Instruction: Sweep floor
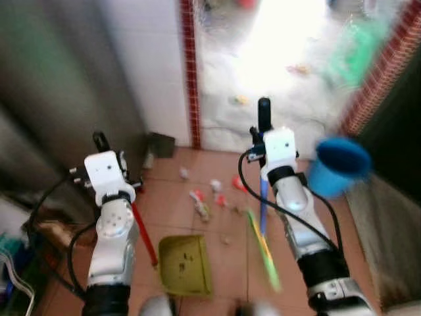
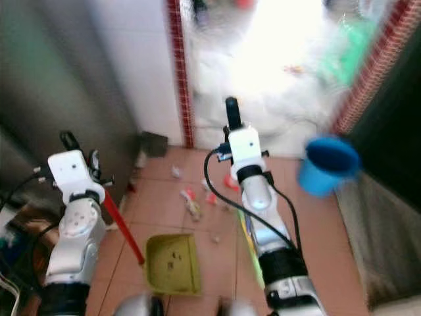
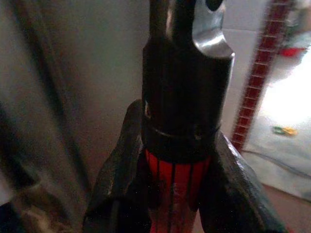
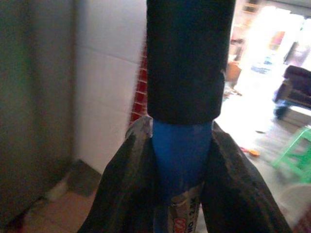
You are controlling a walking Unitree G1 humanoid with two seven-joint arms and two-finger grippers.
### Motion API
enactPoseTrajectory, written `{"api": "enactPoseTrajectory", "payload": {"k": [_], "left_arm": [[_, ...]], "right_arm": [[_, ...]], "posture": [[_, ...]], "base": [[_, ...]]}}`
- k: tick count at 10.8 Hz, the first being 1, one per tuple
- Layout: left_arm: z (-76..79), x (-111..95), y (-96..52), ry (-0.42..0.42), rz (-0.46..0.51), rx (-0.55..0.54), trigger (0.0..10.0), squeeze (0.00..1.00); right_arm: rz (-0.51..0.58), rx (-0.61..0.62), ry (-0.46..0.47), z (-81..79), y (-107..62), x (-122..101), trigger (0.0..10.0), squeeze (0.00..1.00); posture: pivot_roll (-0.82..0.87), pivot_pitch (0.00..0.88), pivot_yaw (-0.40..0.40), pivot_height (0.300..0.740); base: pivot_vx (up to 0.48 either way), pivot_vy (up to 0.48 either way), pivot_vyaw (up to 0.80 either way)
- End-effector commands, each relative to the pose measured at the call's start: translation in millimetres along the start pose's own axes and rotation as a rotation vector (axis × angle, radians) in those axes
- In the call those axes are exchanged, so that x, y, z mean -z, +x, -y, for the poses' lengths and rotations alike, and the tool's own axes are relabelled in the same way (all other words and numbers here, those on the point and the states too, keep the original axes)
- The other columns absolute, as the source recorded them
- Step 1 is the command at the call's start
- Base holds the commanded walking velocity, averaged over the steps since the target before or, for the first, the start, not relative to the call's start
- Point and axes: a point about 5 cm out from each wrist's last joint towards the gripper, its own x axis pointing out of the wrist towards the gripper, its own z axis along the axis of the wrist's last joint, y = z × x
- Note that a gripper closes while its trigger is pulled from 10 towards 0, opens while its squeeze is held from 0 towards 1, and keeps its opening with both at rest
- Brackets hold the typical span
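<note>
My left gripper [image 3: 177, 194]: pinched around the dustpan handle [image 3: 176, 189], a red shaft topped by a black cap; my two black fingers [image 3: 121, 170] press it from both sides, as my left wrist view shows.
My right gripper [image 4: 182, 179]: clamped on the broom handle [image 4: 181, 160], blue where I hold it, with a black grip above my fingers and a printed label just below them.
Dustpan [image 1: 184, 264]: yellow-green, resting on the terracotta tiled floor [image 1: 223, 263] between my two arms, its red stick rising at a slant up to my left claw. A few dark specks lie inside it.
Broom [image 1: 263, 243]: the blue shaft runs down from my right claw to yellow-green bristles on the tiles, just right of the dustpan; that part is blurred.
Litter [image 1: 207, 197]: small scraps, red, white and pale, scattered on the tiles beyond the dustpan, near the doorway.
Blue bucket [image 1: 337, 166]: to my right, beside my right arm, open mouth showing; blurred.
Doorway: a bright, washed-out opening ahead, edged by a strip of red tiles [image 1: 191, 72] on a white wall.
Left side: a grey metal surface [image 1: 59, 99] stands beside my left arm.
</note>
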Motion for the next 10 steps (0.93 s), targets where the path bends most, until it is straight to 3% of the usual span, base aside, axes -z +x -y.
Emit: {"api": "enactPoseTrajectory", "payload": {"k": [1, 6, 8, 10], "left_arm": [[2.0, -10.5, 2.0, 0.001, 0.052, 0.013, 10.0, 0.0], [2.4, -10.3, 0.3, -0.007, 0.064, 0.029, 10.0, 0.0], [5.7, -11.6, 0.5, -0.031, 0.07, 0.06, 10.0, 0.0], [7.4, -9.2, 0.8, -0.046, 0.054, 0.068, 10.0, 0.0]], "right_arm": [[0.055, -0.005, -0.004, 0.1, 2.7, -11.2, 10.0, 0.0], [0.05, -0.012, 0.01, -1.8, 0.9, -9.7, 10.0, 0.0], [0.047, -0.009, 0.025, -1.2, 1.3, -10.8, 10.0, 0.0], [0.041, 0.002, 0.031, 1.4, 1.1, -9.2, 10.0, 0.0]], "posture": [[-0.03, 0.1, 0.026, 0.74], [-0.03, 0.106, 0.026, 0.74], [-0.03, 0.11, 0.027, 0.74], [-0.03, 0.107, 0.031, 0.74]], "base": [[0.439, 0.0, 0.0], [0.056, 0.0, 0.0], [0.386, 0.0, 0.0], [0.373, 0.3, -0.57]]}}
